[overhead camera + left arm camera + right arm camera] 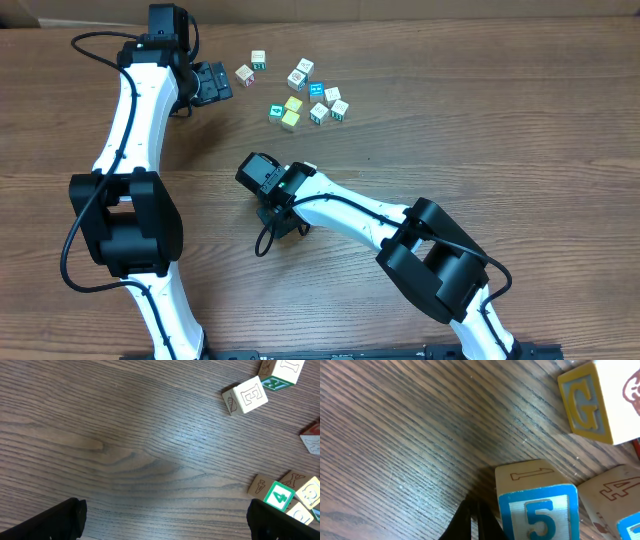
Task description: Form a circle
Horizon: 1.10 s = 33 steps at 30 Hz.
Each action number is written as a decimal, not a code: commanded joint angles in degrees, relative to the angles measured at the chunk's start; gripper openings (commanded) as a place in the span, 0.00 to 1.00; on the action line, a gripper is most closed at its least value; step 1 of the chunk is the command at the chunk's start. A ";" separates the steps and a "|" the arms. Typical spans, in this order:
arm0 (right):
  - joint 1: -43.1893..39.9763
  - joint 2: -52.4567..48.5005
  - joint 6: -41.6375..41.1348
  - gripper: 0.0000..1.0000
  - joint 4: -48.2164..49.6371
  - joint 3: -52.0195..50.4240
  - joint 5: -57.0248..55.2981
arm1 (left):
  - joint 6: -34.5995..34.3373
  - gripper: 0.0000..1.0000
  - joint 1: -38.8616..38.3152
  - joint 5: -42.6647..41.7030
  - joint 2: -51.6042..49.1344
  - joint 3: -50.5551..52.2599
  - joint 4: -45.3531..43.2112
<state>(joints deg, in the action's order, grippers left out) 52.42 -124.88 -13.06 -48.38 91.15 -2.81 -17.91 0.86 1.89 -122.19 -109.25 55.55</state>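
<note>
Desk (480, 140): brown wood-grain surface with the grain running side to side. The close views show fine scratches.

Loose cubes (297, 78): a scatter of small printed cubes lies on the far middle of the desk. None are stacked.
- An outlying pair (258, 60) sits at the left of the scatter, apart from the rest.
- A cyan cube (316, 90) lies in the main cluster, among white ones.
- Two yellow cubes (294, 103) lie just beside each other at the cluster's near left.

Left wrist view: an E cube (248, 395) stands right beside another cube. A cube with a green-framed 4 (279, 496) is packed against its neighbours at the lower right.

Pale strip (400, 8): it runs beyond the far edge of the desk, and what it is cannot be told.
</note>
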 commanded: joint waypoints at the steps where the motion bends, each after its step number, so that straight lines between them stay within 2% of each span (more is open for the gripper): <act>1: -0.09 1.22 1.16 0.04 0.31 -1.16 -2.89 | -0.52 1.00 0.09 -0.42 -0.17 -1.09 -0.07; 25: -0.11 1.22 1.36 0.04 2.03 -1.16 -6.21 | -0.52 1.00 0.09 -0.42 -0.17 -1.09 -0.07; 33: -0.09 1.53 1.31 0.04 1.18 -0.09 -3.45 | -0.52 1.00 0.09 -0.42 -0.17 -1.09 -0.07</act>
<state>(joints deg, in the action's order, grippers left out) 52.45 -124.88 -11.97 -46.78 90.94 -7.38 -17.91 0.86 1.89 -122.19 -109.25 55.55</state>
